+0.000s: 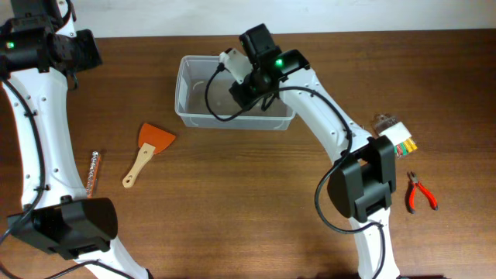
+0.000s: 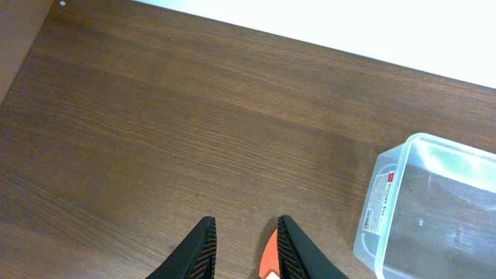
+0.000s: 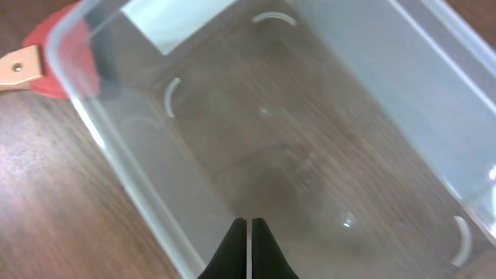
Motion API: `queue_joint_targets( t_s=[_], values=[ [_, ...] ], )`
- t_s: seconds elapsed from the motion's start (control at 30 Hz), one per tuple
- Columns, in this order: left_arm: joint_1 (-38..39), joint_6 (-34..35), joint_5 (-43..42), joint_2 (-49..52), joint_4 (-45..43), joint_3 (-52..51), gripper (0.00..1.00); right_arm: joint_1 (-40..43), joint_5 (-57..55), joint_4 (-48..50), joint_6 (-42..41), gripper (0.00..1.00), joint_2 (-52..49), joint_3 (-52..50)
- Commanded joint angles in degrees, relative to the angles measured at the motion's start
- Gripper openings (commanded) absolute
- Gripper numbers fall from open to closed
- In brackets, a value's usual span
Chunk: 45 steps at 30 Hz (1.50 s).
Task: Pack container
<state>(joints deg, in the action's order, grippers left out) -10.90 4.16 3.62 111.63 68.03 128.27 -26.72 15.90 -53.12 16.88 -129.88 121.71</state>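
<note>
The container (image 1: 203, 116) is a clear, empty plastic tub at the table's back middle. It also shows at the right edge of the left wrist view, container (image 2: 434, 209). My right gripper (image 3: 249, 229) hangs over the container's inside (image 3: 310, 139), its jaws pressed together with nothing between them. My left gripper (image 2: 244, 248) is high over bare table at the back left, left of the tub. Its jaws stand apart and hold nothing. An orange scraper (image 2: 268, 256) on the table shows past its right finger.
The orange scraper (image 1: 152, 146) with a wooden handle lies left of the tub, and a thin metal rod (image 1: 94, 172) lies further left. At the right lie a clear packet of coloured bits (image 1: 395, 136) and red-handled pliers (image 1: 421, 192).
</note>
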Motion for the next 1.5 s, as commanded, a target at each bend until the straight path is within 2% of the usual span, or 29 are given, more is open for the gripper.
queue_joint_targets(
  t_s=[0.0, 0.47, 0.67, 1.13, 1.47],
  values=[
    [0.02, 0.57, -1.29, -0.66, 0.15, 1.01, 0.28, 0.87, -0.68, -0.63, -0.26, 0.04, -1.9, 0.33],
    [0.02, 0.55, -1.22, -0.66, 0.13, 1.01, 0.28, 0.85, 0.13, -3.41, -0.42, 0.04, -4.07, 0.33],
    [0.02, 0.55, -1.22, -0.66, 0.09, 1.01, 0.28, 0.87, 3.72, -8.68, -0.35, 0.04, -4.33, 0.33],
    [0.02, 0.35, -0.79, -0.66, -0.07, 1.01, 0.28, 0.98, 5.14, -20.87, 7.37, 0.04, -4.33, 0.33],
    [0.02, 0.09, -0.79, -0.66, -1.11, 1.01, 0.28, 0.98, 4.83, -30.1, 7.3, 0.04, -4.31, 0.33]
  ],
)
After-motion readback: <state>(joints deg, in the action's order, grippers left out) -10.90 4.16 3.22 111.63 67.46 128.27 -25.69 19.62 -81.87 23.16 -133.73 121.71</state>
